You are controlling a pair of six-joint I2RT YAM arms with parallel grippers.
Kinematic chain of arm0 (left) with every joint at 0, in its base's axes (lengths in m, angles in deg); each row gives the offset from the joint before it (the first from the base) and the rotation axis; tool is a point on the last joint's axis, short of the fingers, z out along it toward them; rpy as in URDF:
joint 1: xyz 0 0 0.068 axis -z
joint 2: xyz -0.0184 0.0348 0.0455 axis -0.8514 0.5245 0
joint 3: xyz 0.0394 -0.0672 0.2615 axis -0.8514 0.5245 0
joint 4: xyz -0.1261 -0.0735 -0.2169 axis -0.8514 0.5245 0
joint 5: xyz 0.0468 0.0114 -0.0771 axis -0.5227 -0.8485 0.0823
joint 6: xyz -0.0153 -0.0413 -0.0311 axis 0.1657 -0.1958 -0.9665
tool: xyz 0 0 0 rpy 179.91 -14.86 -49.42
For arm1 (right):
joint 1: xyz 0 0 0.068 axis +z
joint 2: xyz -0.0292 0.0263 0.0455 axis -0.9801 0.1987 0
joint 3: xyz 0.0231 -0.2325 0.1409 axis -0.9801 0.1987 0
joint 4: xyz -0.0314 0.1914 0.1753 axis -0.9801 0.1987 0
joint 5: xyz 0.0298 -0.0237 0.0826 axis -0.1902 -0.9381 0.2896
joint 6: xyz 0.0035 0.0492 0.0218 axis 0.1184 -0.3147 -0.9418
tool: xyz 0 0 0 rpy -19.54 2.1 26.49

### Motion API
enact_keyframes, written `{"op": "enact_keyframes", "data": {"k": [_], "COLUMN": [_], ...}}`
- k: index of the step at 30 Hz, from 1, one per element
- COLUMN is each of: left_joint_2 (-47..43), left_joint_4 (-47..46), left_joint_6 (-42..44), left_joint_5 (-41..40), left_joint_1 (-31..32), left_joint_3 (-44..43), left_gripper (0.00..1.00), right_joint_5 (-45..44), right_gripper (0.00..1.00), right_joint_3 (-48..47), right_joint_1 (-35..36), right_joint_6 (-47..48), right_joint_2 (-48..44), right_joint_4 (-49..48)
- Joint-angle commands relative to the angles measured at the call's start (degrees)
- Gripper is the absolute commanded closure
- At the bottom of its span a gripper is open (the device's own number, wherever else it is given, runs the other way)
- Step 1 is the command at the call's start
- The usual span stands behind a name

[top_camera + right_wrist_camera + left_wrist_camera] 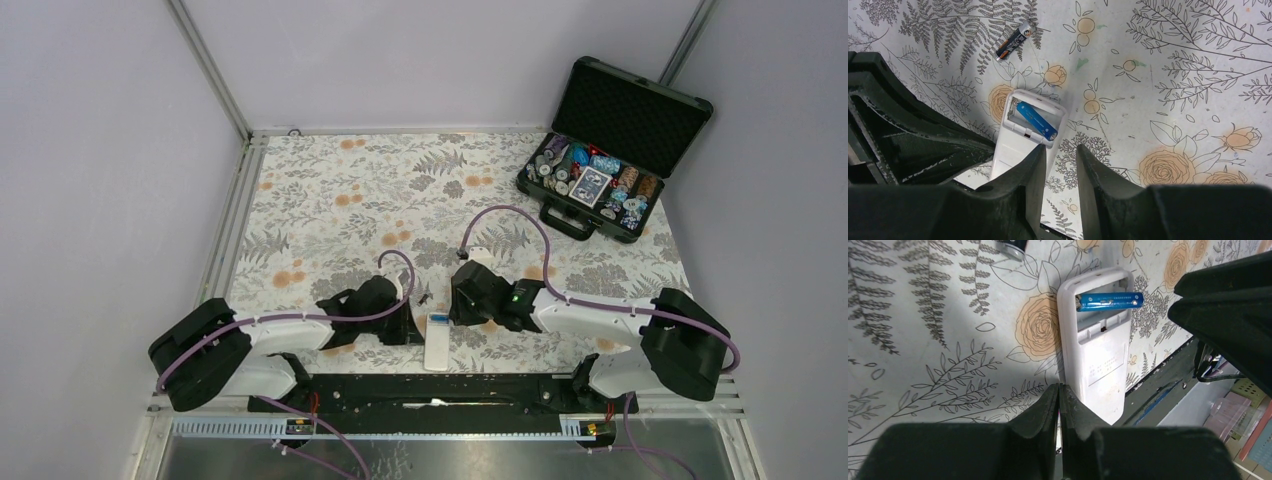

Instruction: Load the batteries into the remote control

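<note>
Flowered cloth [340, 200] covers the table, and both arms bend low over its near edge. We see the left pincer [1059, 402] pressed fully together with nothing between its fingers. Its tip is just beside the remote control [1100, 355], along one long side near the closed end. The right pincer [1062, 167] stands narrowly parted, also empty, hovering beside the remote's open end.

The remote control lies back up, with its battery bay uncovered at the end away from the arms. The blue battery [1109, 301] rests slantwise across that bay. One end is down inside and the other rides over the bay's rim, so we judge it not seated. A second battery [1014, 41], dark with an orange band, lies loose on the cloth beyond the remote's open end, apart from it. Far beyond the remote, a black case [610, 150] stands open.

We think these things could go wrong:

- **Blue cell:** a push on its raised end could flip it out instead of bedding it.
- **Remote:** nothing pins it, so a sideways press may skid it toward the table's near edge.
- **Loose cell:** it is round, and a finger closing off-centre could send it rolling.
- **Polarity:** we cannot read the markings, so a cell might go in reversed.
- **Arms:** both crowd the remote and could knock each other.
</note>
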Motion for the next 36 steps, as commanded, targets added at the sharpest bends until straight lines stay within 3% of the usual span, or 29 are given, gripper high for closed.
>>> {"op": "enact_keyframes", "data": {"k": [1, 10, 18, 36], "left_joint_2": [0.47, 1.61, 0.97, 2.5], "left_joint_4": [-0.14, 1.59, 7.26, 2.37], "left_joint_6": [-0.56, 0.72, 4.19, 5.42], "left_joint_5": [-0.54, -1.9, -7.16, -4.02], "left_joint_1": [1.53, 2.06, 1.24, -2.95], "left_joint_3": [-1.07, -2.63, -5.43, -4.94], "left_gripper": [0.89, 0.89, 0.79, 0.8], "right_joint_5": [-1.85, -2.35, -2.51, -0.75], "right_gripper": [0.64, 0.64, 0.63, 0.64], "right_joint_3": [-2.48, -2.87, -3.71, -5.23], "right_joint_1": [-0.41, -0.45, -0.66, -0.74], "right_joint_6": [0.11, 0.87, 1.96, 1.75], "right_joint_2": [0.53, 0.83, 1.0, 2.98], "right_joint_4": [-1.14, -1.08, -1.13, -1.2]}}
